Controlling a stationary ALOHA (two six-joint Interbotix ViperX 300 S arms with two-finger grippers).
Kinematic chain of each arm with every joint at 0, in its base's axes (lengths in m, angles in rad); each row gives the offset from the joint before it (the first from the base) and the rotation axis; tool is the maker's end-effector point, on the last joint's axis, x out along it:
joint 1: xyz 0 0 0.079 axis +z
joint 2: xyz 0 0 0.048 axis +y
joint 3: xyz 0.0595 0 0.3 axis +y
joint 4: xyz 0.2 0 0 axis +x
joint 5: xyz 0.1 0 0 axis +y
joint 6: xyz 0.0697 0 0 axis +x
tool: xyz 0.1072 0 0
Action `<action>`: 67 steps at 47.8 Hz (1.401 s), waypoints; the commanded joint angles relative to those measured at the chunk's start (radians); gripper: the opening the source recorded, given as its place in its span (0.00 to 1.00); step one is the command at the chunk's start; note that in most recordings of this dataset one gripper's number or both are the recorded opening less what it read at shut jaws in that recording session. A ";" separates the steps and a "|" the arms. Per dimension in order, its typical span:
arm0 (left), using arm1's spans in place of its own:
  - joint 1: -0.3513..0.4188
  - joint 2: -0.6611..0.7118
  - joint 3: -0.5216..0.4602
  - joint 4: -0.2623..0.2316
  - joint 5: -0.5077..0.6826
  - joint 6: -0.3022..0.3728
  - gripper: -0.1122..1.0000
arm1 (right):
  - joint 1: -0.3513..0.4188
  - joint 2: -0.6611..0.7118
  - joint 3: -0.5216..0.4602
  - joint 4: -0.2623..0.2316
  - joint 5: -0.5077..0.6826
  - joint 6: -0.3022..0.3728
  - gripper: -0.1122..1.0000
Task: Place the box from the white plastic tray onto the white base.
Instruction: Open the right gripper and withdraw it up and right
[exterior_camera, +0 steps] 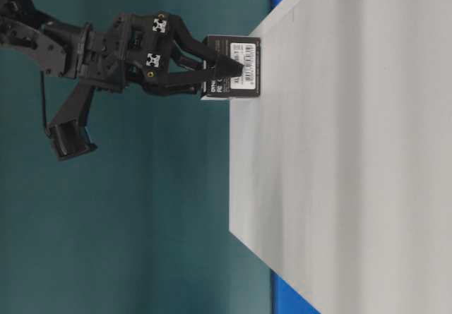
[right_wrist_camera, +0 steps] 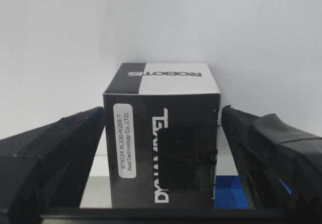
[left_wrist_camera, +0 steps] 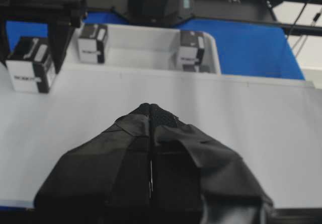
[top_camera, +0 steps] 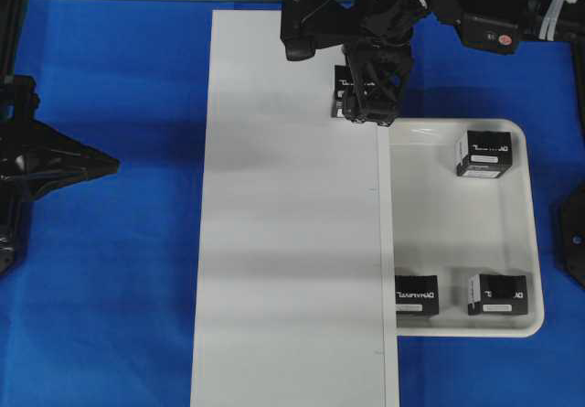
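Note:
A black box (right_wrist_camera: 163,148) with white lettering stands on the white base (top_camera: 292,242), close to its far right edge. My right gripper (right_wrist_camera: 163,112) straddles it, open, with its fingers (right_wrist_camera: 75,133) spread on either side of the box. From overhead the right gripper (top_camera: 370,105) covers most of this box (top_camera: 343,85). The white plastic tray (top_camera: 535,242) lies to the right of the base. At the far left of the table my left gripper (top_camera: 101,163) is shut and holds nothing; its closed tips (left_wrist_camera: 151,105) point across the base.
Three more black boxes sit in the tray: one at the back (top_camera: 484,154) and two at the front (top_camera: 416,294) (top_camera: 498,294). Blue cloth (top_camera: 110,288) covers the table around the base. The right arm reaches in from the back right.

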 commanded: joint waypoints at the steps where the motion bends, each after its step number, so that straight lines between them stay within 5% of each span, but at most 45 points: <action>1: 0.003 0.005 -0.026 0.003 -0.005 0.000 0.04 | 0.011 -0.002 -0.011 0.002 -0.008 0.003 0.99; 33: 0.003 -0.021 -0.025 0.003 -0.005 -0.015 0.04 | 0.005 -0.233 -0.017 0.021 -0.014 0.044 0.99; 53: -0.011 -0.020 -0.025 0.003 0.002 -0.100 0.04 | -0.015 -0.420 -0.003 0.020 0.133 0.103 0.99; 67: 0.031 -0.034 -0.028 0.003 0.040 -0.098 0.04 | -0.015 -0.623 0.091 0.020 0.141 0.137 0.98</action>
